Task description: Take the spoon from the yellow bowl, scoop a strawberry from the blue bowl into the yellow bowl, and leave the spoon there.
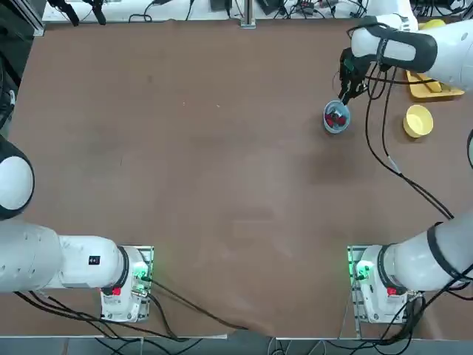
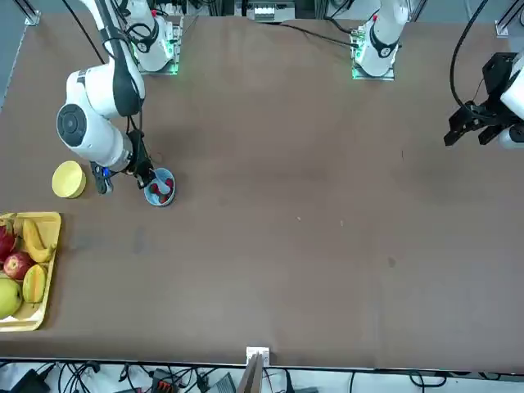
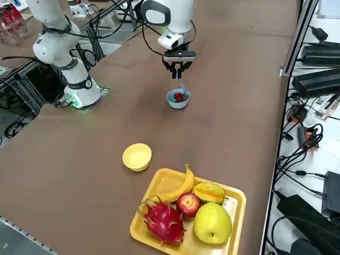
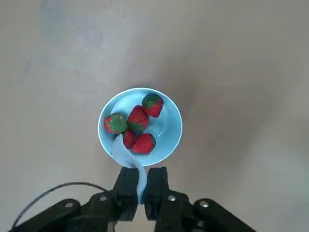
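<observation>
My right gripper (image 4: pixel 140 186) hangs just above the blue bowl (image 4: pixel 166 128) and is shut on the handle of the light-blue spoon (image 4: pixel 126 153). The spoon's scoop end dips over the near rim into the bowl, touching the strawberries (image 4: pixel 137 118), of which there are several. In the right side view the gripper (image 3: pixel 178 70) points straight down with the spoon (image 3: pixel 182 85) reaching into the blue bowl (image 3: pixel 178 99). The yellow bowl (image 3: pixel 137 156) stands apart, with nothing in it, closer to the table's right edge; from overhead it (image 1: pixel 418 120) sits right of the blue bowl (image 1: pixel 336 118).
A rectangular yellow fruit tray (image 3: pixel 164 180) with a banana, apples, a dragon fruit and other fruit lies near the table's right edge, beyond the yellow bowl. The arm's cable (image 1: pixel 388 159) trails over the table between its base and the bowls.
</observation>
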### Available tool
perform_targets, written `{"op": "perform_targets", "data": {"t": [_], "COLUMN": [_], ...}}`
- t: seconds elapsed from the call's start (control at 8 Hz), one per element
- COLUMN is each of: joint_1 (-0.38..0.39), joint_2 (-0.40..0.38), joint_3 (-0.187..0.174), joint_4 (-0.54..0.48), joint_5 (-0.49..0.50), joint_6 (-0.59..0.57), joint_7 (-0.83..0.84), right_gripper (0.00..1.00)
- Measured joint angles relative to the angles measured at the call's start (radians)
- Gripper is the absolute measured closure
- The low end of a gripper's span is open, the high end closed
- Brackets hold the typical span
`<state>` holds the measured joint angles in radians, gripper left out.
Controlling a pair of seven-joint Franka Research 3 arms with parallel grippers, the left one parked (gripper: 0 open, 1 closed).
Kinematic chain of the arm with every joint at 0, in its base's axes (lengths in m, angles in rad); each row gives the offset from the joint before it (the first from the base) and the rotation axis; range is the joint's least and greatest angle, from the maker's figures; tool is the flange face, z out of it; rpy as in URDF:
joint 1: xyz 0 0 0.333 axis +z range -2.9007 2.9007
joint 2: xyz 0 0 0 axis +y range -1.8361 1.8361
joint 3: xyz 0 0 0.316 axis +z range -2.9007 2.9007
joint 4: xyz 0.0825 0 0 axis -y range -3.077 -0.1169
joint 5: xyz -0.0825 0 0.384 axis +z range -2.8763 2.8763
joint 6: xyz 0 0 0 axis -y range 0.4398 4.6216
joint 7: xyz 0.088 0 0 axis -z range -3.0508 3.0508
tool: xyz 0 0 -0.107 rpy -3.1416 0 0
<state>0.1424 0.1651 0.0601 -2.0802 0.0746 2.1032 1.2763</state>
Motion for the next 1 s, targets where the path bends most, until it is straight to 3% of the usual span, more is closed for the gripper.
{"op": "perform_targets", "data": {"t": [1.0], "joint_1": [0.004], "joint_2": [0.000], "joint_3": [0.008], "joint_4": [-0.001], "joint_5": [0.000], "joint_6": [-0.044], "joint_7": [-0.110], "right_gripper": [0.89]}}
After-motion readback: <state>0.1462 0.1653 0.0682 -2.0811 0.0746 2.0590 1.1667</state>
